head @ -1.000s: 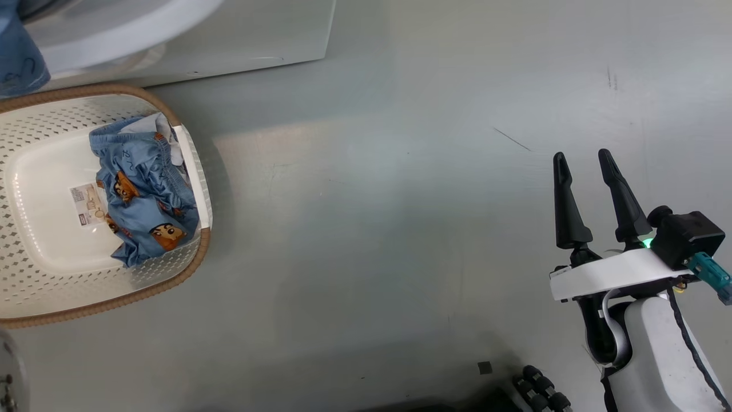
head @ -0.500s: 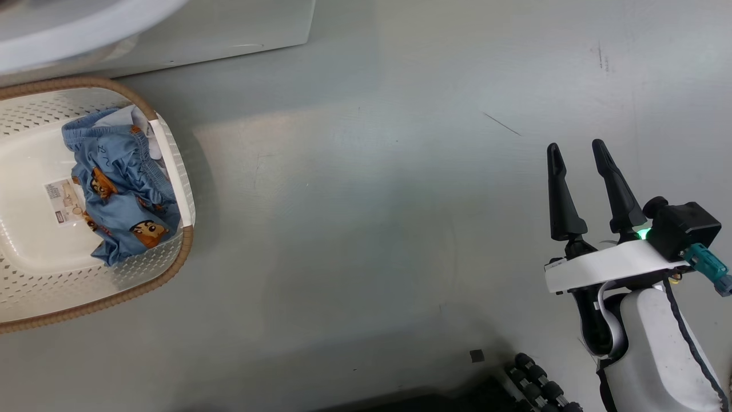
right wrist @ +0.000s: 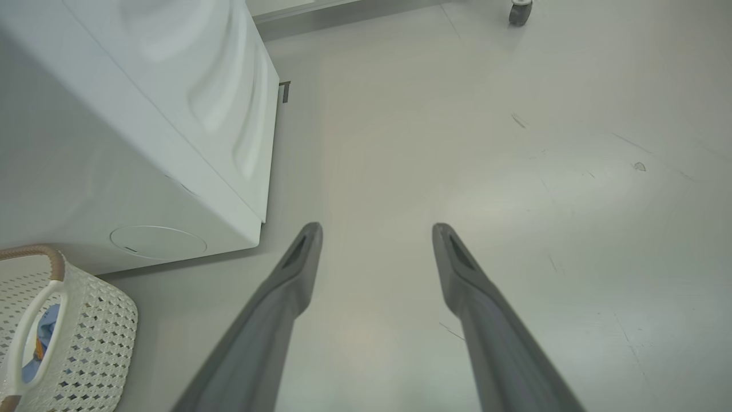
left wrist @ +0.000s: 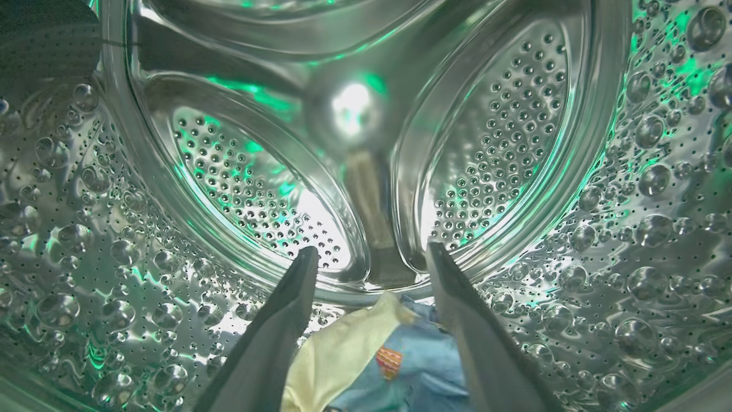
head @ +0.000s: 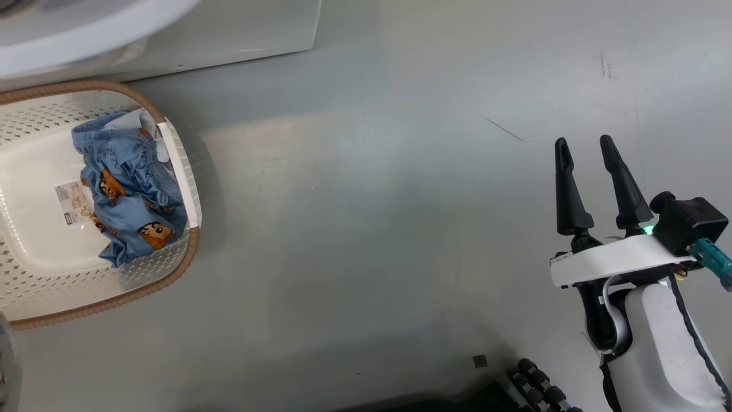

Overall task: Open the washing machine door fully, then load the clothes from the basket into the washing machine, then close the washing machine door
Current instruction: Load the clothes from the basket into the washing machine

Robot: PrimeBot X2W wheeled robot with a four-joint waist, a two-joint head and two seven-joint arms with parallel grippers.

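Note:
My left gripper [left wrist: 372,249] is open inside the perforated steel drum [left wrist: 492,143] of the washing machine [head: 229,28]. Beneath and between its fingers, on the drum's bottom, lie a cream garment [left wrist: 343,355] and a light blue printed one [left wrist: 423,372], not gripped. The cream basket [head: 171,280] stands on the floor in front of the machine, and another light blue garment [head: 134,194] with cartoon prints lies against its right wall. My right gripper [head: 583,142] hangs open and empty over bare floor, far right of the basket. The door cannot be made out.
In the right wrist view my right gripper [right wrist: 377,229] points along the grey floor, with the washing machine [right wrist: 114,143] and the basket [right wrist: 97,343] to its left. A castor wheel [right wrist: 519,11] stands far off. My base's black rollers [head: 540,389] show at the bottom.
A blue cloth that hung at the head view's top left corner a second ago is gone from there. The head camera has shifted a little. The right gripper stays as it was.

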